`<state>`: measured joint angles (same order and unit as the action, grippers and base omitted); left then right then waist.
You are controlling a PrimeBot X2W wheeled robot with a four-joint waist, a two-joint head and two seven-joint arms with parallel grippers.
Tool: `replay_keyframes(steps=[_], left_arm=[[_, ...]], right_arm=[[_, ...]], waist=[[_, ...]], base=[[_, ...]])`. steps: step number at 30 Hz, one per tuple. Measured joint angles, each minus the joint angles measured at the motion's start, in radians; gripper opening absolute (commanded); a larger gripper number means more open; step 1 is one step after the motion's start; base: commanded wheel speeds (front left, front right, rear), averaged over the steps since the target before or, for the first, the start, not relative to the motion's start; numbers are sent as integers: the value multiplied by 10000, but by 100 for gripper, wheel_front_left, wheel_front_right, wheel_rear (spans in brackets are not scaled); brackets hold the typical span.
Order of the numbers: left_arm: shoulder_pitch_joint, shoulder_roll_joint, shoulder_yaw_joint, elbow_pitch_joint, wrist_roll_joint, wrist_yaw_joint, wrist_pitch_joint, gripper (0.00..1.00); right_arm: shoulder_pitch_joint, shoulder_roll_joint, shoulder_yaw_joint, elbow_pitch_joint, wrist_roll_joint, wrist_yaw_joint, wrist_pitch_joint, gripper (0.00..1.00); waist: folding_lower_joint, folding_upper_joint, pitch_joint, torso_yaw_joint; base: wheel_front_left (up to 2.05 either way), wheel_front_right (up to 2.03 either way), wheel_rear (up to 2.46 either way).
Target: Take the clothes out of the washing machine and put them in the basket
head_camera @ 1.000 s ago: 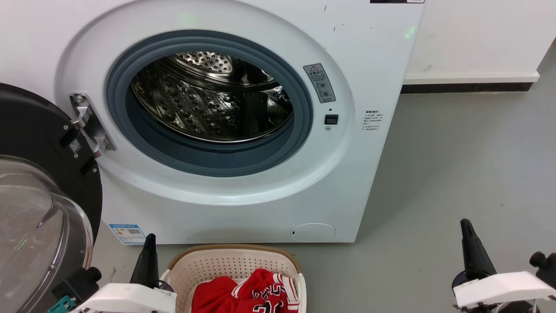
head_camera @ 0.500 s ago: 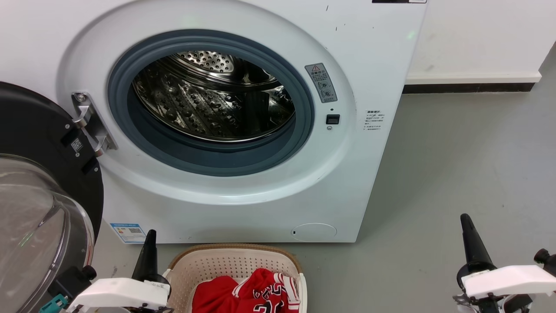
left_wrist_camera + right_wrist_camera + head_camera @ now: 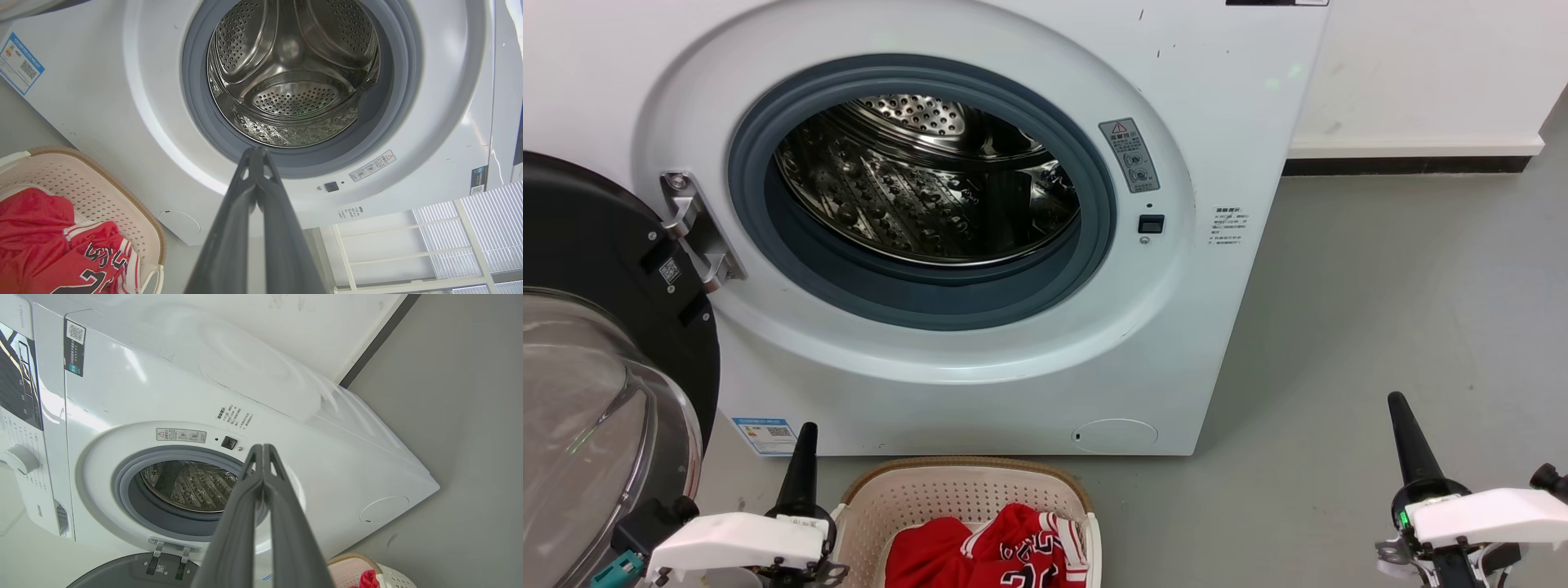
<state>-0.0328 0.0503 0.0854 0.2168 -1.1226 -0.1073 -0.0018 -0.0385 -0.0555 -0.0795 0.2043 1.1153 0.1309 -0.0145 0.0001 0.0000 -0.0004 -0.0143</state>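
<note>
The white washing machine (image 3: pixel 1217 122) stands with its door (image 3: pixel 588 392) swung open to the left, and its steel drum (image 3: pixel 923 180) holds no cloth that I can see. On the floor in front sits the cream basket (image 3: pixel 964 490), with the red clothes (image 3: pixel 980 551) lying in it, a jersey with white-black trim on top. My left gripper (image 3: pixel 807 433) is shut and empty just left of the basket. Off to the right, over bare floor, my right gripper (image 3: pixel 1398 404) is also shut and empty. In the left wrist view the shut fingertips (image 3: pixel 256 153) point at the drum (image 3: pixel 294 73).
Grey floor (image 3: pixel 1405 310) stretches to the right of the machine up to a white wall with a dark baseboard (image 3: pixel 1396 166). A white rack with slatted panels (image 3: pixel 449 232) appears in the left wrist view beside the machine.
Both grippers have moved very slightly up in the head view. The head camera has shifted a little. The clothes in the basket have not moved.
</note>
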Motion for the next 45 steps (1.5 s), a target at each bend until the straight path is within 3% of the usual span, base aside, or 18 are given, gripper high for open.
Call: replay_keyframes(steps=[45], left_arm=[[-578, 2, 224, 236, -4040, -176, 959, 0]], right_arm=[[-480, -2, -209, 320, 4151, -2, 1016, 0]], waist=[[0, 0, 28, 114]], base=[[0, 0, 0]])
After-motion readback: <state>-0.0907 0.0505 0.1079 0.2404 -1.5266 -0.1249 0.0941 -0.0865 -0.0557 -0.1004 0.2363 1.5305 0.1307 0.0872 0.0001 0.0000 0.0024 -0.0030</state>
